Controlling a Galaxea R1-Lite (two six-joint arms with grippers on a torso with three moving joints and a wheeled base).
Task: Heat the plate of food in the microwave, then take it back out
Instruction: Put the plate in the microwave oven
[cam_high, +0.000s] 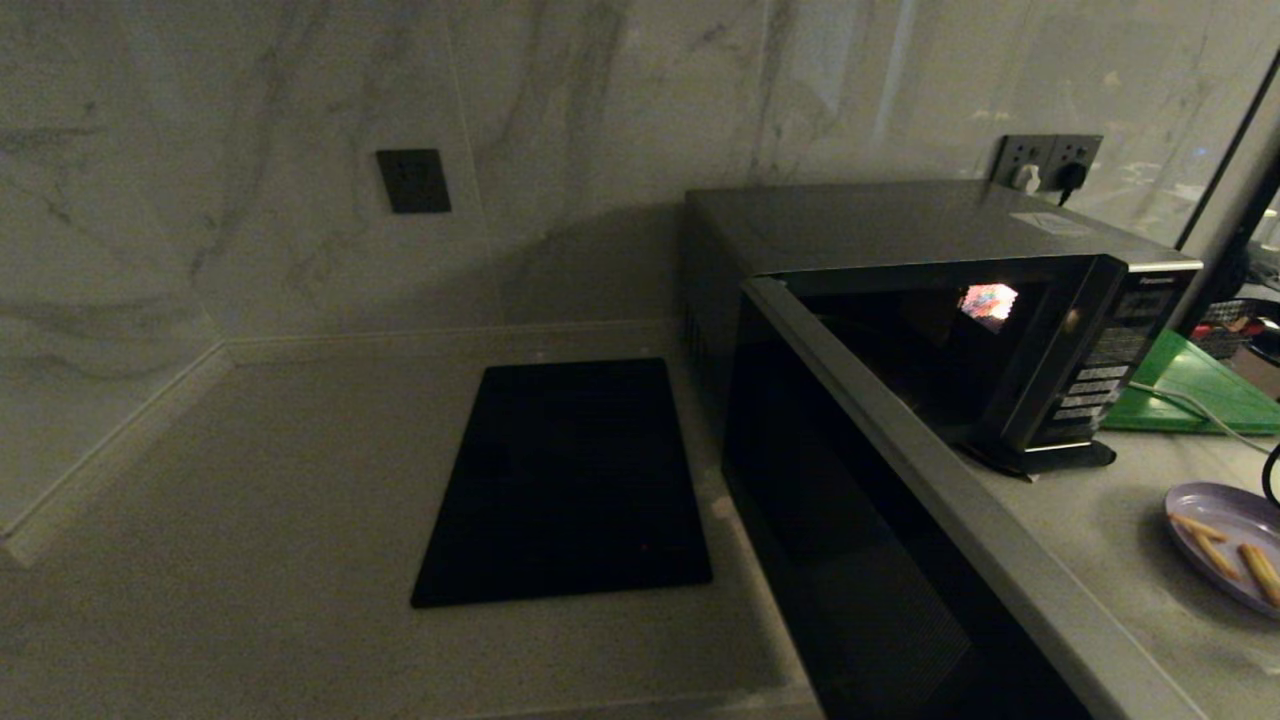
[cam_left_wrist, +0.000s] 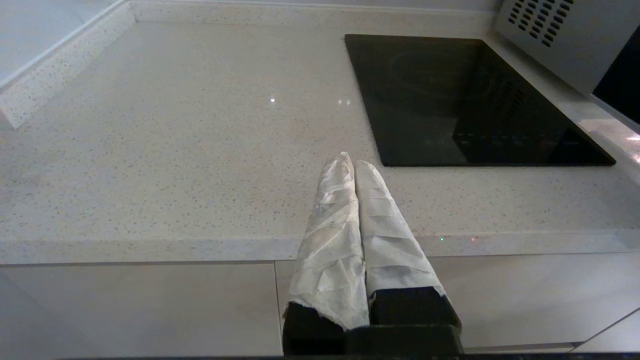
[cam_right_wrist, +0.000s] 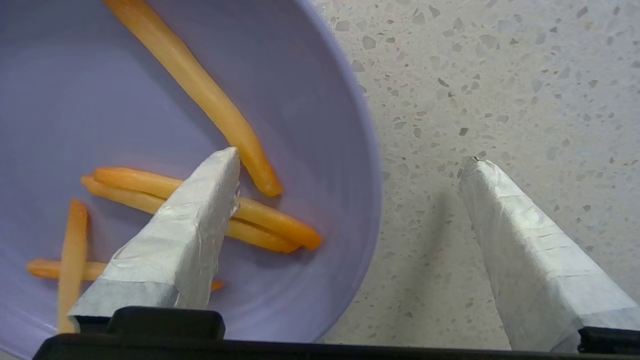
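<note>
Over the plate of food (cam_right_wrist: 320, 100), right gripper (cam_right_wrist: 350, 170), jaws wide astride its rim; microwave (cam_high: 900, 330) door open; left gripper (cam_left_wrist: 350, 165) jaws closed, empty.

Right gripper (cam_right_wrist: 350, 165) hangs with fingers spread wide; left gripper (cam_left_wrist: 354, 161) has fingers pressed together

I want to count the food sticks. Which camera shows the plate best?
The right wrist view: the plate fills it, with the open right gripper straddling its rim. The head view catches only part of it at the counter's right edge. The left wrist view misses it.
</note>
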